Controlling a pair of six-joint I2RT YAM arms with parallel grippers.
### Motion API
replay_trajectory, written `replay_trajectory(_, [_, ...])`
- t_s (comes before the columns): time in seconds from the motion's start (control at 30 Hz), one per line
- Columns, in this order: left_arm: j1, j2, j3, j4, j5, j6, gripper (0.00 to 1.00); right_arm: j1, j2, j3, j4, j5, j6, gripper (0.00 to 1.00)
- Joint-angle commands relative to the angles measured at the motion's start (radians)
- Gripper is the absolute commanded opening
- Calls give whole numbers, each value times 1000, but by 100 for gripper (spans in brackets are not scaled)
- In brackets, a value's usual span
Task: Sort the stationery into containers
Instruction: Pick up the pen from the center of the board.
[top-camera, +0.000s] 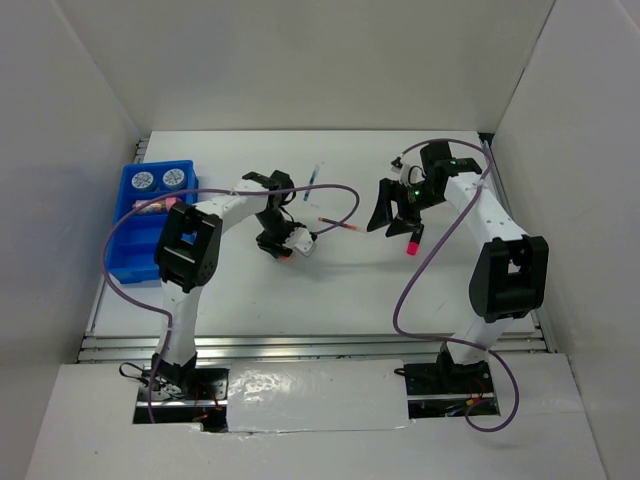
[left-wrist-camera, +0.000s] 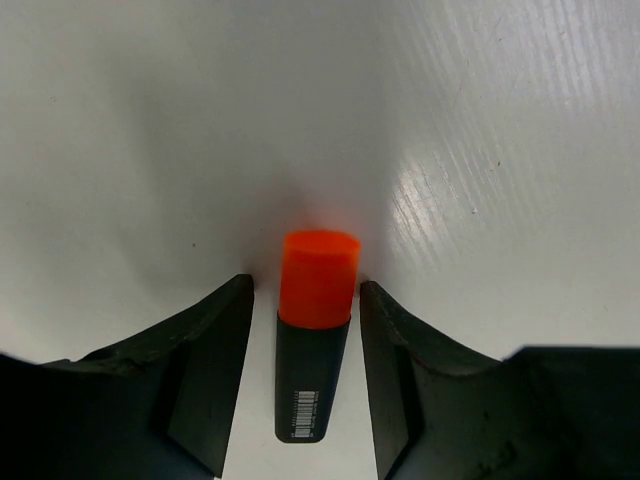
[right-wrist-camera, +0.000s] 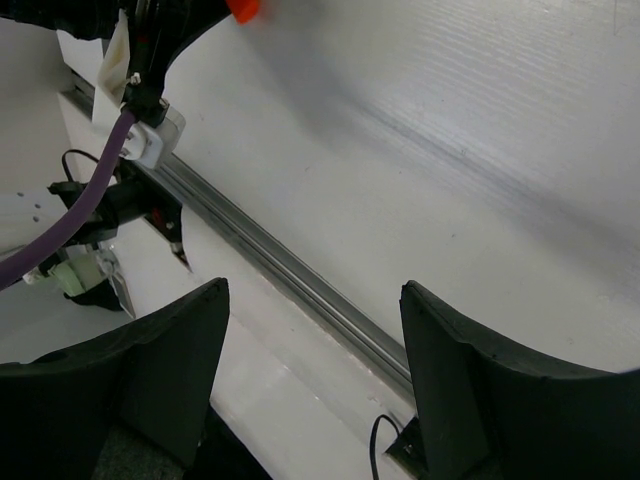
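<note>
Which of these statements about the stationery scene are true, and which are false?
1. Both tape rolls sit in the blue tray. True.
2. A black-orange highlighter lies between the fingers of the left claw. True.
3. The right claw grips a pen. False: it is open with nothing between its fingers.
4. The blue pen is in the tray. False: it lies on the table.

Blue tray (top-camera: 130, 256), compartmented, sat at table's 9 o'clock edge; tape roll (top-camera: 142, 180) and second tape roll (top-camera: 173, 178) flat at its 12 o'clock end, pink marker (top-camera: 158, 205) at their 6. Black-orange highlighter (left-wrist-camera: 312, 340) flat on table, capped. Blue pen (top-camera: 316, 175) at 12 o'clock of red pen (top-camera: 336, 222); black-pink highlighter (top-camera: 412, 241) at its 3
</note>
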Motion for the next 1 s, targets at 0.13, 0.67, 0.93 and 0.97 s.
replay_trajectory(0.13, [22,24,-57,65,-51,29,47,-5,-48,-8,31,-13,-9,76])
replay_trajectory(0.67, [97,-209,-27,39,47,-213,5,-2,-54,-14,34,-25,-9,76])
replay_trajectory(0.93, [307,-404,99,-81,202,-286,0,14,-36,1,26,-25,-12,75])
replay_trajectory(0.97, [335,-424,105,-89,208,-290,0,18,-36,1,31,-25,-9,75])
